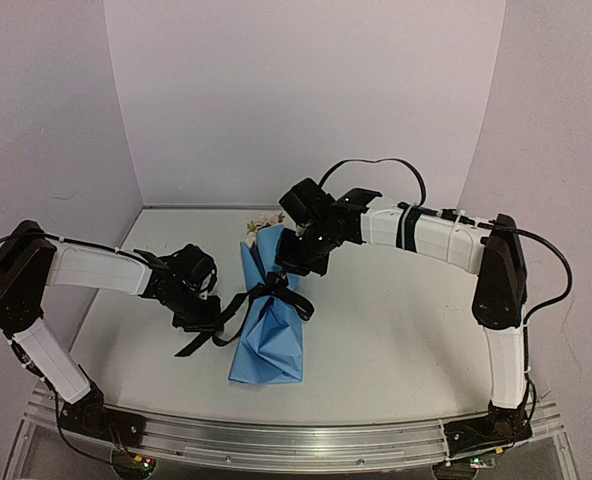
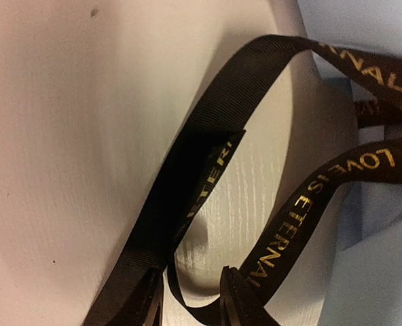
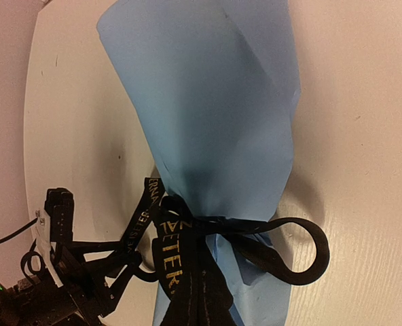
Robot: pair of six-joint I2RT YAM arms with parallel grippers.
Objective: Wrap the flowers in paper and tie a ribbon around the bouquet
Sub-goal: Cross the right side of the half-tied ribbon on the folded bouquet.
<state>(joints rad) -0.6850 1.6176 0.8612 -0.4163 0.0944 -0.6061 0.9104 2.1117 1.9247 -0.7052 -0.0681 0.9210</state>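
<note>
Top external view: the creased light-blue paper bouquet (image 1: 269, 335) lies on the table (image 1: 406, 340), cinched by ribbed black ribbon (image 1: 268, 289) lettered in gold. Left of the bouquet, the left gripper (image 1: 208, 322) stands partly open around floppy ribbon tails. The right gripper (image 1: 298, 262), at the bouquet's flower end, is closed, hold unclear.

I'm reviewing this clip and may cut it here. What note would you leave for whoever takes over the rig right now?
Left gripper: jaws apart beside the bouquet, with ribbon tails running past its fingers. No firm grip visible.
Right gripper: shut, over the bouquet just toward the flower end from the ribbon band. Whether it pinches anything is hidden.
Done: the paper is wrapped round the flowers, and the ribbon is tied around it with a loop showing.
Left: probably tighten or finish the knot, then let go and clear both arms.
</note>
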